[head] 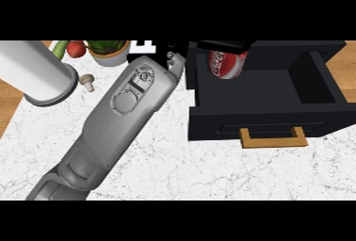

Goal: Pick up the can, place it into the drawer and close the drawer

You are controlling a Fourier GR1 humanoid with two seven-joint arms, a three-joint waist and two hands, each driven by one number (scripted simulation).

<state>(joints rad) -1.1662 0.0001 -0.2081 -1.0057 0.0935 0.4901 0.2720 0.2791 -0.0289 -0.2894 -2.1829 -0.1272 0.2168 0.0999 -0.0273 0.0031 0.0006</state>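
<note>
The can (228, 65) is tilted in the back left corner of the open drawer (222, 127), with the left hand's (221, 45) fingers curled round its top end; whether it rests on the drawer's floor I cannot tell. If let go while tilted, it could topple, roll, and foul the closing. The forearm, left of the drawer, could brush the mushroom (87, 81) farther left.

The red can's (227, 65) white lettering reads Coca-Cola.
</note>
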